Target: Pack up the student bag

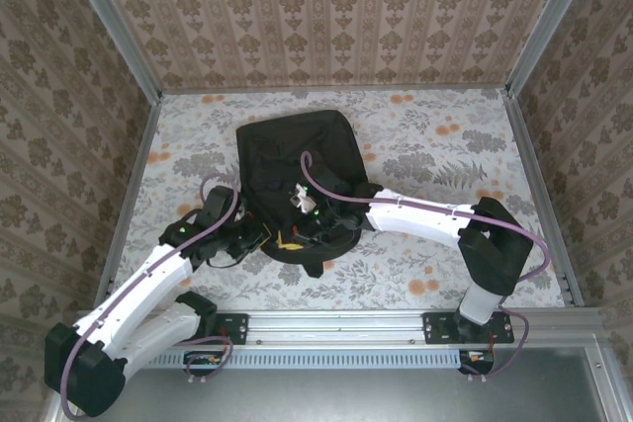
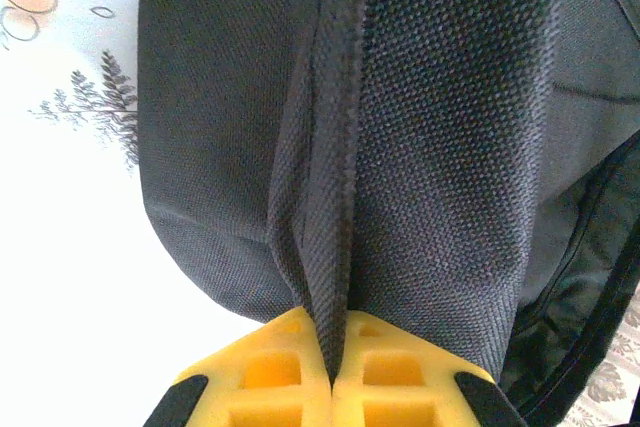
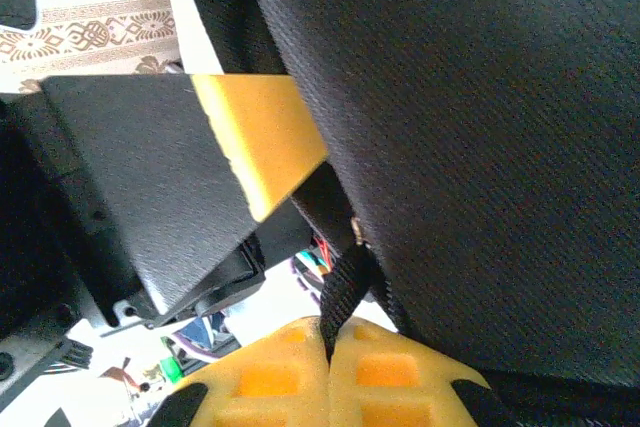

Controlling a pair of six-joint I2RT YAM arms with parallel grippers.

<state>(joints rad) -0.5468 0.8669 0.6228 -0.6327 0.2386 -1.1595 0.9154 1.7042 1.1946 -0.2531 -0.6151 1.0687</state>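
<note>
The student bag [image 1: 297,155], a large black fabric backpack, lies flat in the middle of the flowered table. Both grippers meet at its near edge. My left gripper [image 1: 255,234] comes in from the left. In the left wrist view its yellow jaws [image 2: 332,367] are shut on a raised fold of the bag's cloth [image 2: 335,247] along a seam. My right gripper [image 1: 316,212] reaches in from the right. It is shut [image 3: 328,347] on a black webbing strap [image 3: 345,292] of the bag [image 3: 480,127], with a yellow finger [image 3: 260,137] of the left gripper close by.
Flowered tablecloth [image 1: 435,155] lies bare to the left and right of the bag. Patterned walls with metal corner posts [image 1: 539,22] close in three sides. A metal rail [image 1: 336,328] with the arm bases runs along the near edge.
</note>
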